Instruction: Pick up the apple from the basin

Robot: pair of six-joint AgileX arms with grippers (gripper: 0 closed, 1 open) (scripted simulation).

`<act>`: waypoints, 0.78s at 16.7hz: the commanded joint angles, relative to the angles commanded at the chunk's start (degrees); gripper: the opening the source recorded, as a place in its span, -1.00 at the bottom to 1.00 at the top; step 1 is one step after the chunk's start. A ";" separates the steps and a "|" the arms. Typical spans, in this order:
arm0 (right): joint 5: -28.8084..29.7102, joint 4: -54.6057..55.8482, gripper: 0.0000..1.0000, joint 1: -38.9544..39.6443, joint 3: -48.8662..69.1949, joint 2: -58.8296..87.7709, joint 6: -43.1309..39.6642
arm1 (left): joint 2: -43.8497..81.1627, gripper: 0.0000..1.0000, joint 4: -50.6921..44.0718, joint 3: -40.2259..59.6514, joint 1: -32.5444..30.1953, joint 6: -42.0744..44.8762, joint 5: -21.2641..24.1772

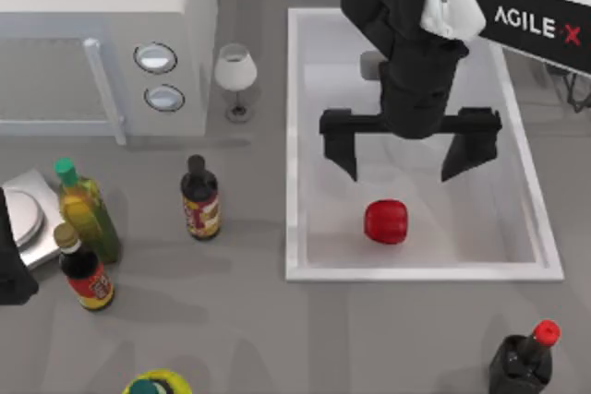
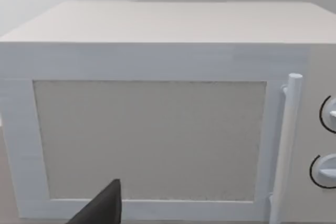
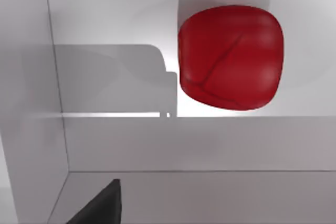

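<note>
- While the right arm does the work, the left claw (image 1: 11, 256) sits parked at the desk's left edge beside a scale (image 1: 26, 219); can't tell whether it's open or closed. Its wrist camera just stares at the microwave (image 2: 157, 129), so no trouble from that side as far as I can see.
- Moving right, the bottles (image 1: 199, 198) and the wine glass (image 1: 235, 76) stand outside the basin (image 1: 292, 136), well apart from the action, so knocking them over seems unlikely.
- Inside the basin, the apple (image 1: 385, 221) lies on the flat floor near the front wall. The right claw (image 1: 406, 159) hangs above it, spread wide and holding nothing, but it looks centred a bit behind the apple, not over it.
- Biggest risk imo: dropping straight down from here, a finger lands on the apple's top or just nudges it, and that glossy round thing rolls off.
- Also, the front wall is close to the apple, so reaching forward could clip a finger on it.
</note>
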 joint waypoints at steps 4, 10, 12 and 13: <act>0.00 2.35 1.00 -0.29 -1.42 1.21 -0.06 | 0.00 1.00 0.00 0.00 0.00 0.00 0.00; 0.11 19.22 1.00 -0.08 -8.51 9.73 0.10 | 0.00 1.00 0.00 0.00 0.00 0.00 0.00; 0.15 23.73 1.00 0.00 -10.63 12.43 0.16 | 0.00 1.00 0.00 0.00 0.00 0.00 0.00; 0.16 25.07 1.00 0.04 -11.34 13.41 0.19 | 0.00 1.00 0.00 0.00 0.00 0.00 0.00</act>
